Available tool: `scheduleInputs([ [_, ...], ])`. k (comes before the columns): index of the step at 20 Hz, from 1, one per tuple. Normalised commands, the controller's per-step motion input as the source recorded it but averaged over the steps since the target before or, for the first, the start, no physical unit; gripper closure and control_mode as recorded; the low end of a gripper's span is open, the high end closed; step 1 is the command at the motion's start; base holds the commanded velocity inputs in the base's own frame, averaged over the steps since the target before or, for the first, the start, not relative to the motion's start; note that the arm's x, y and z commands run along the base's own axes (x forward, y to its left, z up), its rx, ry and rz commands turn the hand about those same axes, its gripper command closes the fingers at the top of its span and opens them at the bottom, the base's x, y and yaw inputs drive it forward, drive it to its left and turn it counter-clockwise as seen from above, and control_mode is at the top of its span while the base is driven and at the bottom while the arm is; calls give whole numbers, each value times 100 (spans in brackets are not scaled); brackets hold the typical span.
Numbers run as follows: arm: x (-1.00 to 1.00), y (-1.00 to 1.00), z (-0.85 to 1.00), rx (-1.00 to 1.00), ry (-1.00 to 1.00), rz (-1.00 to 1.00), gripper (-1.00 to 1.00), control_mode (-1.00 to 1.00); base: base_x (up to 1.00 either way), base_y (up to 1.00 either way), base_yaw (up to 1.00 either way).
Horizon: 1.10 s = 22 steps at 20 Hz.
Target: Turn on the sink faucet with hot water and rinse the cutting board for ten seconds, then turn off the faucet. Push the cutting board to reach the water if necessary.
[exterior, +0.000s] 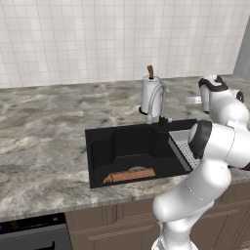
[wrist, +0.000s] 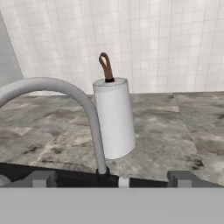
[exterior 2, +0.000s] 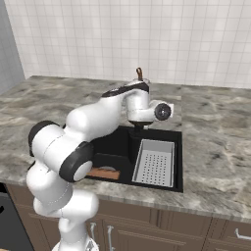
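While my pincer (wrist: 112, 180) stands released by the faucet (wrist: 83, 109): marbled counter (exterior: 44, 127), white tiled wall (exterior: 97, 34), black sink (exterior: 122, 144), board (exterior: 129, 175) at its front edge.

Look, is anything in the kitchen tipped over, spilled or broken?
Nothing stands out. The paper towel roll stands upright behind the faucet, the cutting board lies flat in the sink, and no water is running or spilled on the counter.
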Motion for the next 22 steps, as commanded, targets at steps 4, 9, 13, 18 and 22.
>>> scheduleInputs([
  [4, -3, -11, -36, -3, -23, 13, -100, -100, 0, 0, 0],
  [9, 0, 0, -7, -2, -10, 1, -100, -100, 0, 0, 0],
  [13, 0, 0, -3, 0, 0, 0, -100, -100, 0, 0, 0],
  [18, 0, 0, -9, 0, 0, 0, -100, -100, 0, 0, 0],
  [22, 0, 0, -12, 0, 0, 0, -100, -100, 0, 0, 0],
])
